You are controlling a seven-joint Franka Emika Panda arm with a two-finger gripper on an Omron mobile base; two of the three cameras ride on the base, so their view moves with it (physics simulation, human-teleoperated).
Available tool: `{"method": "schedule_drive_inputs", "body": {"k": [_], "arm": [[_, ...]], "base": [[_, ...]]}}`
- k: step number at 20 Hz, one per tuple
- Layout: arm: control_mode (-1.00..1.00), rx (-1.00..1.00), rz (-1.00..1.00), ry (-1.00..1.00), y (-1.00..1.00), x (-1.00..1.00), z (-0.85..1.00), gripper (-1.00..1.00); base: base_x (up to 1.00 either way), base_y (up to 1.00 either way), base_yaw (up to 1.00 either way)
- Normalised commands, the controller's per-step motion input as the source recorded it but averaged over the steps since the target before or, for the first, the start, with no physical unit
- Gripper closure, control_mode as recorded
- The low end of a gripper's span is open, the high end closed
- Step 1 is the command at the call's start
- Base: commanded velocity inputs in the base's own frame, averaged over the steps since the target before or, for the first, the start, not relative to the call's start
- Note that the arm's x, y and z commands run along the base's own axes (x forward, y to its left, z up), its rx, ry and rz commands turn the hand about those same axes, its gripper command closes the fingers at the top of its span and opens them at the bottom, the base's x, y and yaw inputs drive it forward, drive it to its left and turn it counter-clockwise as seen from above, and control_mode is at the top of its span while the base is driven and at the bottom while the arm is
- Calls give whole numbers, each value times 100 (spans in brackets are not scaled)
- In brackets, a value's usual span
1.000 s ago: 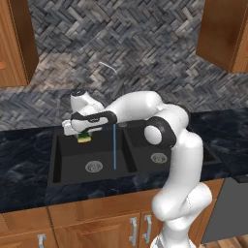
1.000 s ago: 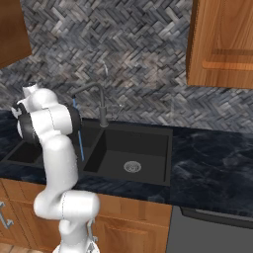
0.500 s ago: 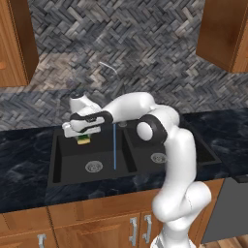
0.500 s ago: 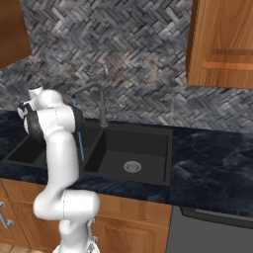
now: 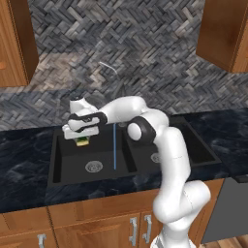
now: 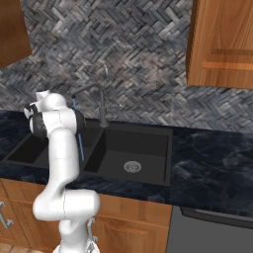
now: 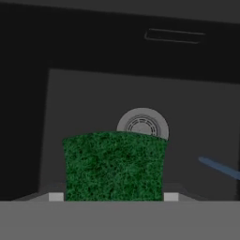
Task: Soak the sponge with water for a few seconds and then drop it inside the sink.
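Observation:
My gripper (image 5: 83, 136) is shut on the sponge (image 5: 83, 142), a yellow block with a green scrub layer, and holds it above the left basin of the black sink (image 5: 68, 160). The water (image 5: 114, 145) falls as a thin blue stream a little to the right of the sponge, apart from it. In the hand view the sponge's green face (image 7: 115, 166) sits between the fingertips of the gripper (image 7: 113, 197), above the round silver drain (image 7: 142, 124), with the water (image 7: 218, 167) off to the right. The right base view shows the water (image 6: 80, 146) beside my arm.
The slim dark faucet (image 6: 101, 106) stands behind the divider between the two basins. The right basin (image 6: 143, 148) has its own drain (image 6: 132, 166). Dark marbled countertop (image 5: 24, 169) surrounds the sink, with wooden cabinets (image 5: 14, 43) above.
The arm's elbow has swung left and the hand with the sponge has sunk slightly over the left basin. The sponge stays left of the stream.

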Motion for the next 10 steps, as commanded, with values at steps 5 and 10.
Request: {"method": "schedule_drive_inputs", "body": {"k": [5, 10], "arm": [[-100, 0, 0, 1, 9, 20, -40, 100], [-100, 0, 0, 0, 2, 16, -49, 100]], "base": [[0, 0, 0], [0, 0, 0]]}}
